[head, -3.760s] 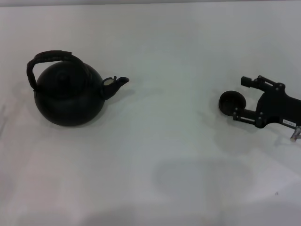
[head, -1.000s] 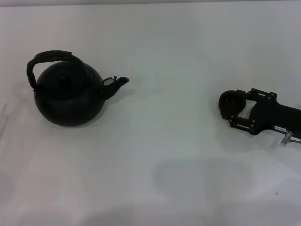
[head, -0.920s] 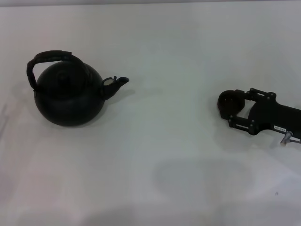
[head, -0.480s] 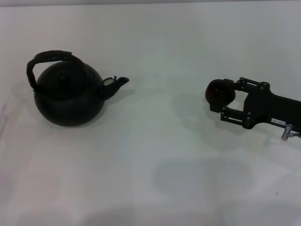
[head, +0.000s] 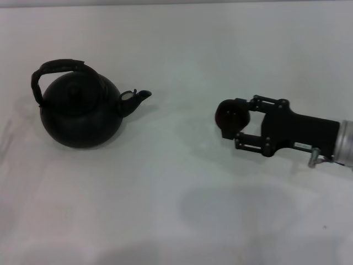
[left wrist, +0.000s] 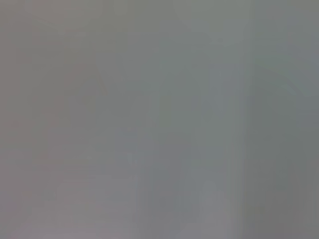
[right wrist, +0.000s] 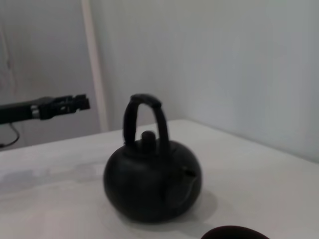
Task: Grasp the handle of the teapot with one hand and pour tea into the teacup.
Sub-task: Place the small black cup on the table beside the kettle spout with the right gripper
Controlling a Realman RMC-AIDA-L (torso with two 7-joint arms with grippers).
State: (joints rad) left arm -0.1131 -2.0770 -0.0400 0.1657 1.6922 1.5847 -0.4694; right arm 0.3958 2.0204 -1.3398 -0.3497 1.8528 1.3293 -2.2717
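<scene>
Black teacup in right tool, wrist-only left tool

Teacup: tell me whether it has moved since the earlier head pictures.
Yes. The teacup, held in the right gripper, has moved leftward toward the teapot, which stayed put.

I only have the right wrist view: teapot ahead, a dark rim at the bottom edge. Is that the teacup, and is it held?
Observer: Yes; in the head view the right gripper has its fingers on either side of the teacup.
Operator: Where does the spout point?
Observer: The teapot has its spout toward the cup, bare table between them.
Operator: Anything on the handle?
Observer: No, the handle is free; the left gripper is outside the head view.
</scene>
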